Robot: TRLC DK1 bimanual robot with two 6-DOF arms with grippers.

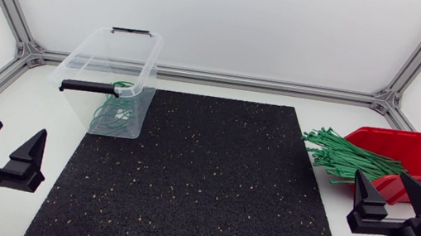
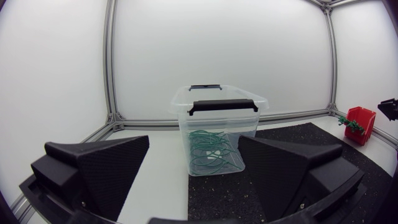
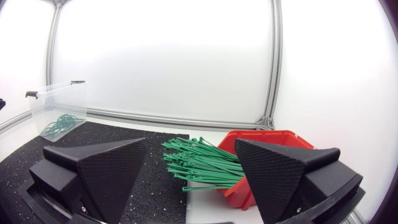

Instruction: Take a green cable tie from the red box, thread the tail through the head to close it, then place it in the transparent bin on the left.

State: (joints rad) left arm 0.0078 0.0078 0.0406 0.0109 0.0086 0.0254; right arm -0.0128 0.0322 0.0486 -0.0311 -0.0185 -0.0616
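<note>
Sitting in a loose bundle, the green cable ties [image 1: 342, 159] poke out of the open front of the red box [image 1: 414, 155]. Their ends fan out over the white table [image 1: 28, 107] and just reach the right edge of the black speckled mat [image 1: 199, 192]. The box itself is on the far right side of the table, beside the mat.

Over on the left there's the transparent bin [image 1: 85, 62], parked at the mat's far left corner, with a black clip handle on each end. A few green looped ties [image 1: 111, 113] are already lying in the bottom of it, well apart from the bundle on the right.

The right gripper [image 1: 384, 177] is at the near right, close to the near side of the red box, and its two wedge fingers are spread wide. From the right wrist view the bundle and the box are straight ahead of it, not touching.

The left gripper [image 1: 18, 133] is at the near left, just off the mat's left edge. It's wide open too, with the bin ahead of it and a stretch of table in between.
</note>
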